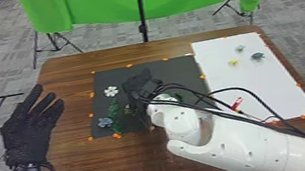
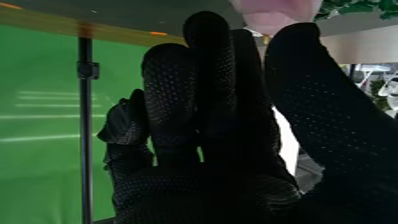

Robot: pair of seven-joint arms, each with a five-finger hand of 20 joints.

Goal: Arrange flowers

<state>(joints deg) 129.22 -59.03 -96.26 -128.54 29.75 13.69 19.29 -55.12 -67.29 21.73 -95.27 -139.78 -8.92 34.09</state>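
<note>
My right hand point(image 1: 138, 87) is over the black mat point(image 1: 170, 65), right of a white flower point(image 1: 111, 91). A green stem point(image 1: 114, 111) lies below that flower, beside a blue flower point(image 1: 105, 122). In the right wrist view, my right hand point(image 2: 209, 95) has its fingers straight and the thumb apart, with a pink flower point(image 2: 277, 15) just past the fingertips and green leaves point(image 2: 348, 6) near it. Whether they touch the flower, I cannot tell. My left hand point(image 1: 29, 129) is open at the table's left edge, away from the flowers.
On the white sheet point(image 1: 261, 82) at the right are a pale blue flower point(image 1: 240, 48), a yellow one point(image 1: 233, 62) and a dark teal one point(image 1: 257, 56). A red item point(image 1: 237, 103) lies near my right forearm. A green backdrop point(image 1: 98, 4) hangs behind the table.
</note>
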